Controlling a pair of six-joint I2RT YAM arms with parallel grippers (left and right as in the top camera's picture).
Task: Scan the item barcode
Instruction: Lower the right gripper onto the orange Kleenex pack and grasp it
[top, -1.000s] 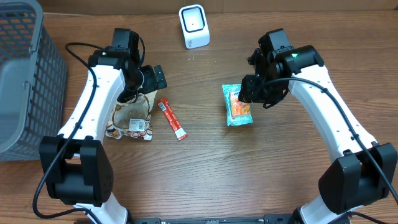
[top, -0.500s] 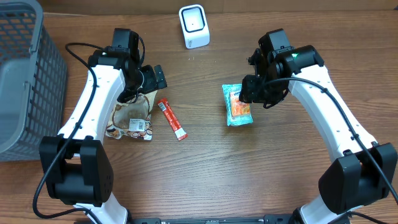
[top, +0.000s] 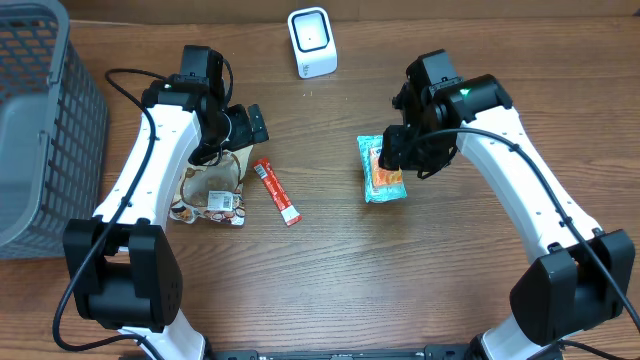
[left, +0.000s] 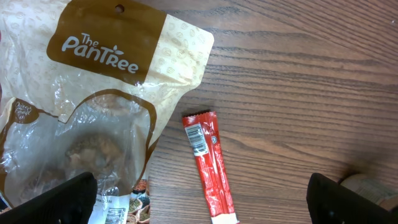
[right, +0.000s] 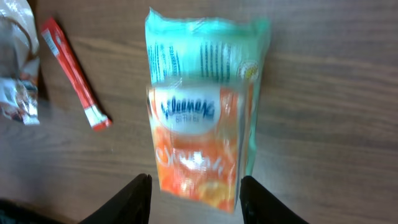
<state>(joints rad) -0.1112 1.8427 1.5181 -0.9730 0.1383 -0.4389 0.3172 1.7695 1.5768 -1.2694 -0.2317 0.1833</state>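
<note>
Barely moved in the overhead view, the right gripper sits over the upper part of the orange-and-teal snack packet, right of centre, below the white scanner. The left gripper hangs above the brown pouch and red sachet. Left wrist: fingers spread wide, gripping nothing. Right wrist: fingers flank the blurred packet at frame bottom. Not pinching it yet.
</note>
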